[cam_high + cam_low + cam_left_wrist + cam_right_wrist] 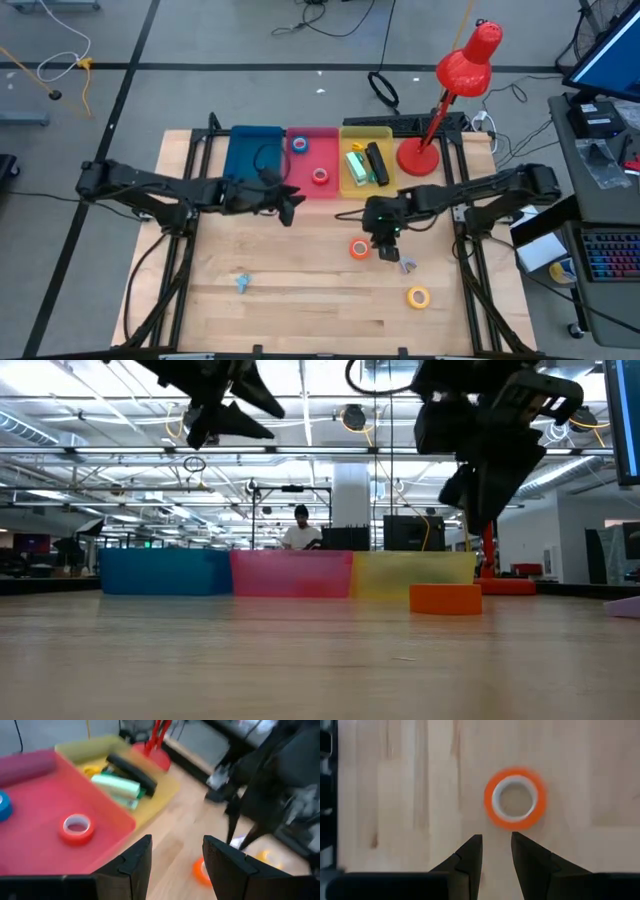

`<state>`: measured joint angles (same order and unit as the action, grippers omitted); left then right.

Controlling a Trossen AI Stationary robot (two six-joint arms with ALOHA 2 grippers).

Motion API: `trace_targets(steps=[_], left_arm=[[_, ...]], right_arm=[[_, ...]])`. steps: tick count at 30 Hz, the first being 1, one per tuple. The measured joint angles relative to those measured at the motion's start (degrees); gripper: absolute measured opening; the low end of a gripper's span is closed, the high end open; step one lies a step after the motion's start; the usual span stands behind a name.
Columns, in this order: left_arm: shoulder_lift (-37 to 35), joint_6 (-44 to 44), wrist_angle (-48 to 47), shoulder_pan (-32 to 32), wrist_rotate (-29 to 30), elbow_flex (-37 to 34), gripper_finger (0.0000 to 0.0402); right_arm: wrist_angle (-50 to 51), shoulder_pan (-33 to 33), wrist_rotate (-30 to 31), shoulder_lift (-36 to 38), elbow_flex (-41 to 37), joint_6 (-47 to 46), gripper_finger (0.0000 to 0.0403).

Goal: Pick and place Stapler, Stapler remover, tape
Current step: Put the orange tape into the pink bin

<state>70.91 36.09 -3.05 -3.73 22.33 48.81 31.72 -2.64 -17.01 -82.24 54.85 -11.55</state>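
Above the wooden table point(300, 290), the right gripper point(496, 851) is hovering, narrowly open and empty, over the orange tape roll point(515, 797).

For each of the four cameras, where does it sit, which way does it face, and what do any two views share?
High: overhead, facing down on the table, both arms in view.
Low: at tabletop height, facing across to the bins; both arms hang in from above.
Left wrist: above the red bin, left gripper open.
Right wrist: facing straight down on the orange tape, right gripper open above it.
Shared: all four views show the orange tape.
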Motion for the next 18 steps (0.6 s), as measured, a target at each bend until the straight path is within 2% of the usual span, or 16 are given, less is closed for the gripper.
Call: trace_targets(steps=[2,6,11,15,18], left_arm=[[-0.68,0.73,0.08,-1.72,2.78,-0.65,0.0177],[-1.15,1.3,-1.09,-4.43,6.85,-0.59,0.0177],[-1.37,1.99,-3.19,-6.47,10.59,-0.71,0.0177],[-1.37,2.69,-4.55,-6.95,11.22,-0.71,0.0177],[-1.37,3.12,-5.32,-6.92,11.26,-0.71,0.0177]], right_arm=[[0.09,0.52,-2.15,-2.41,1.12,0.2,0.0095],[-0.18,2.31,-2.58,-5.63,2.45,1.52,0.0096],[-0.31,5.07,-2.56,-5.85,2.6,2.45,0.0096],[-0.74,6.53,-2.58,-5.87,2.54,3.24,0.0104],[-1.44,6.78,-2.57,-5.87,2.54,3.23,0.0127]])
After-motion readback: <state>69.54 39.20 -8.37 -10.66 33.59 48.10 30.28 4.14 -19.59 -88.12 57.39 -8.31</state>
